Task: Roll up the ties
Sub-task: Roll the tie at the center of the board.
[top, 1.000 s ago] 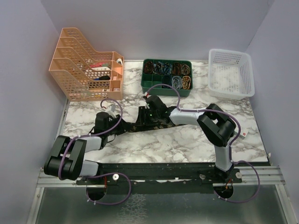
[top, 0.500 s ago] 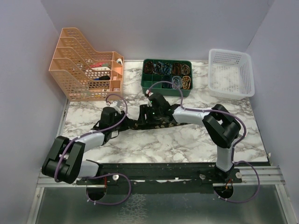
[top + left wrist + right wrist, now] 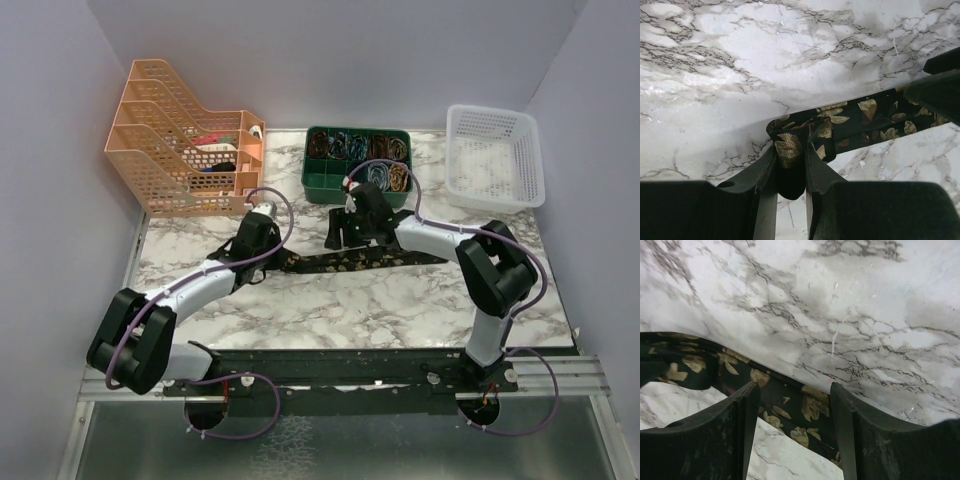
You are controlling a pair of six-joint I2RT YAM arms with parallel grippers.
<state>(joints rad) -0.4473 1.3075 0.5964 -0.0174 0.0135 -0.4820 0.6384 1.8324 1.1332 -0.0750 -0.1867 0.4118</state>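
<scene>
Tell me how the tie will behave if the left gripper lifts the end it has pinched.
Probably floppy: the necktie bunches into soft folds where the left gripper pinches it, so the rest would likely sag and trail. Likely light, being thin flat fabric on the marble table. It may slide easily, lying loose between the right gripper's open fingers.

Folded end of narrow black gold-flecked fabric necktie [image 3: 855, 122] partly hidden within left gripper [image 3: 791, 162]; remainder cut off at right edge of left wrist view.

The black necktie [image 3: 350, 262] with tan-gold leaf flecks lies stretched flat from 9 to 3 o'clock, its 9 o'clock end bunched into a fold.
</scene>
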